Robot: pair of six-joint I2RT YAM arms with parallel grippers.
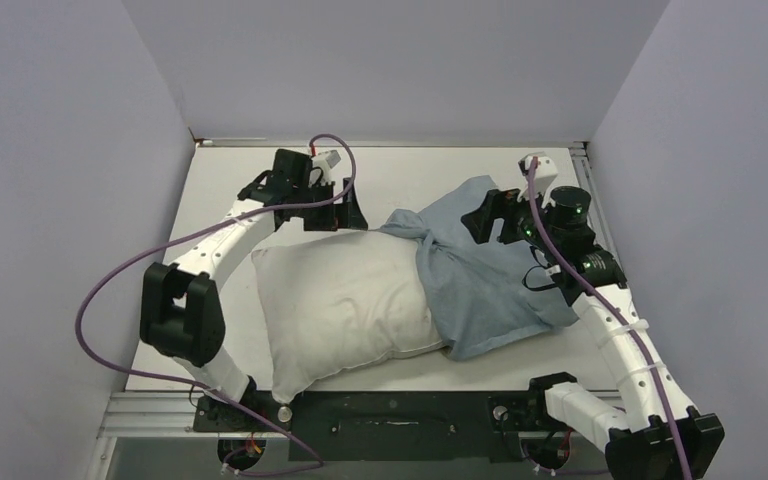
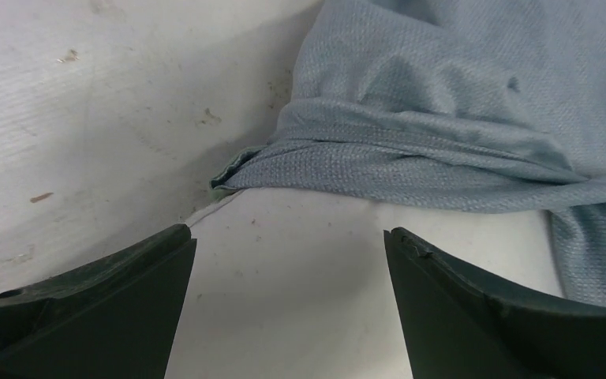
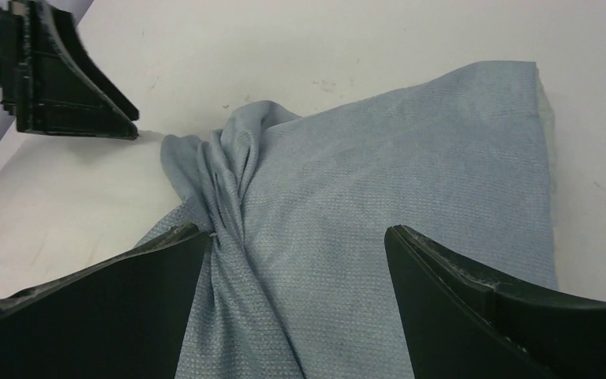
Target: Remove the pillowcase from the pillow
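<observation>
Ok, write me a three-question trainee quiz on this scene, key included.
1. True or false: the pillowcase covers the whole pillow.
2. The left gripper is: A) shut on the pillowcase, B) open and holding nothing, C) shut on the pillow.
3. Seen from above, which end of the pillow is under the pillowcase, left or right?
Key: 1 false; 2 B; 3 right.

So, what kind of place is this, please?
Probably a robot test cell, not a home: plain lilac-grey walls box in a white table, two cabled robot arms are bolted at its near edge, and a pillow and pillowcase lie on it.
</observation>
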